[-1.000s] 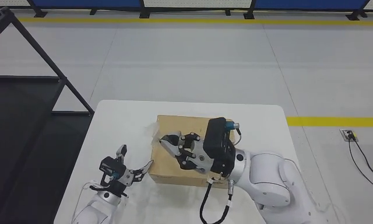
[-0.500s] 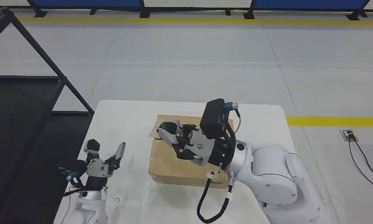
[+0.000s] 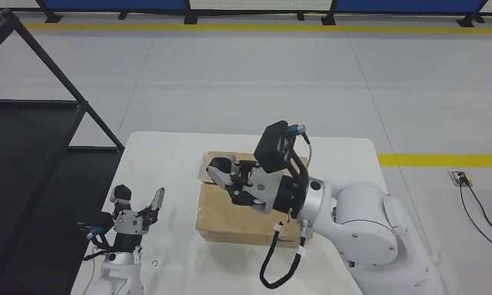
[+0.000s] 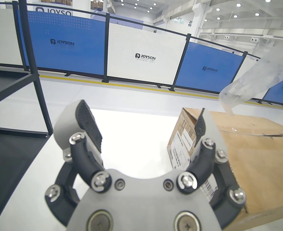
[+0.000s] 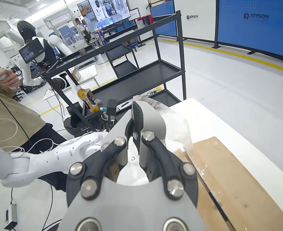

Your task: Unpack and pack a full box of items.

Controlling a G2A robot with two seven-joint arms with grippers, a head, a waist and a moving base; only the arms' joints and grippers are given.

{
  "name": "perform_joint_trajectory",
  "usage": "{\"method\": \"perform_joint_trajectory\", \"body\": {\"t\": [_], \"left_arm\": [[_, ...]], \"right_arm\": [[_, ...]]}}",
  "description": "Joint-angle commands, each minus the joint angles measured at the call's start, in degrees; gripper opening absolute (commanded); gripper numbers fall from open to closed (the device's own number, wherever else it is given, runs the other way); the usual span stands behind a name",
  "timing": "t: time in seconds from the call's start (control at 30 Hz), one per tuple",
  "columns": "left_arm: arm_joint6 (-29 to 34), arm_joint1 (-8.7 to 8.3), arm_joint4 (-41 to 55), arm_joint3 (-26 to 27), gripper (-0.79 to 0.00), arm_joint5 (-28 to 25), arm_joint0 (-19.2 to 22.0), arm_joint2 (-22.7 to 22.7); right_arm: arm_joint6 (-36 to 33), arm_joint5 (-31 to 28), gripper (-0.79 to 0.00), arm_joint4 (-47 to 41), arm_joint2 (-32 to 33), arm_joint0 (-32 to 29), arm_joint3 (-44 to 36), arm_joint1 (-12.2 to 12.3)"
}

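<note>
The right tool point(image 5: 134, 118) is closed on a plastic bag point(image 5: 174, 121) over the box point(image 3: 231, 214) on the table point(image 3: 161, 164). The left tool point(image 4: 141, 121), beside the box, is wide open and empty. I would lift slowly, without tearing.

Arm pose: left gripper point(image 3: 140, 201) open beside the box point(image 3: 231, 218), right gripper point(image 5: 134, 115) closed above the box's far left corner.
The left gripper sits off the left side of the box, near it but not touching. Its fingers point(image 4: 88, 123) are spread wide with nothing between them, and they point away from the robot and slightly upward. The right arm point(image 3: 361, 226) lies across the top of the box from its right side, with the wrist raised above the lid. The right gripper hangs over the box's far left corner with its jaws drawn together on a clear plastic film point(image 5: 172, 123).
</note>
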State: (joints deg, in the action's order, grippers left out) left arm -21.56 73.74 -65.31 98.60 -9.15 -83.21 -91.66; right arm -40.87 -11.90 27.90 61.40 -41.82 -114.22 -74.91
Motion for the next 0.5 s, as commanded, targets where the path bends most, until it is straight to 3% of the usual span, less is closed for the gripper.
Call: {"method": "perform_joint_trajectory", "body": {"t": [0.0, 0.47], "left_arm": [[0.8, 0.02, 0.4, 0.5, 0.0, 0.0, 0.1, 0.1], [0.0, 0.58, 4.1, 0.8, 0.0, 4.7, 1.4, 0.1]], "right_arm": [[2.1, 1.6, -0.785, 0.1, -0.1, -1.0, -0.4, -0.1], [8.3, 14.3, -0.785, -11.1, -1.0, -1.3, 0.9, -1.5]]}}
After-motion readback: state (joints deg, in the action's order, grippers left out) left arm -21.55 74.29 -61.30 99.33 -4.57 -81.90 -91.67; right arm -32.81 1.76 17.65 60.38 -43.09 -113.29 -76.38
